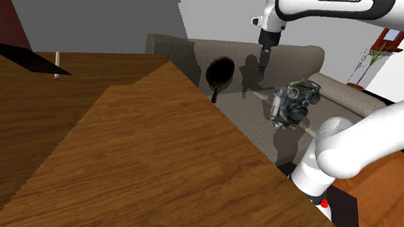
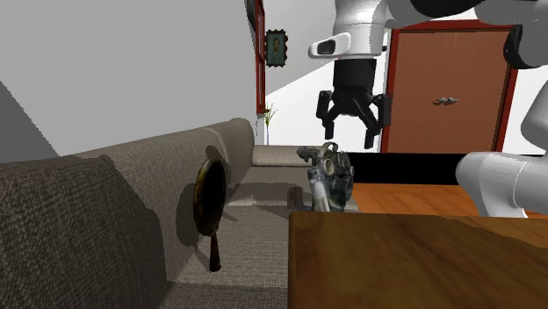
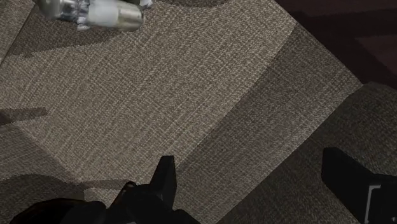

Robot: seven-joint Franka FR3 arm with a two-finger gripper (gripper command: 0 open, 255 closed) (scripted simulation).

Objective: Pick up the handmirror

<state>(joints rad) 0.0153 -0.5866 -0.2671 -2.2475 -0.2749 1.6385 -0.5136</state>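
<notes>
The black gripper (image 2: 353,132) hangs in the air over the seat of a grey-brown fabric sofa (image 2: 105,211), pointing down, touching nothing and holding nothing. Its fingers (image 3: 165,181) are spread wide, with bare sofa cloth (image 3: 191,83) showing in the gap between them in the wrist view. The handmirror (image 2: 211,197) stands well apart from the hand. In the second exterior view it is lower than the gripper and off to that view's left, a dark round disc with a brownish rim propped nearly upright against the sofa's backrest, its handle pointing down to the seat. In the shoulder view the handmirror (image 1: 220,74) sits to the left of the gripper (image 1: 262,66) and slightly lower, again against the sofa (image 1: 180,48), its handle running down toward the edge of the wooden table (image 1: 123,160). Closer to the hand is a grey machine-like gadget (image 2: 329,180) on the sofa seat, below the fingers in the second exterior view, and below and to the right of them in the shoulder view (image 1: 292,103). In the wrist view a pale metallic part of it (image 3: 95,13) lies ahead of the fingers and off to one side, clear of them. The table (image 2: 421,263) lies below the hand, nearer the camera than the gadget.
</notes>
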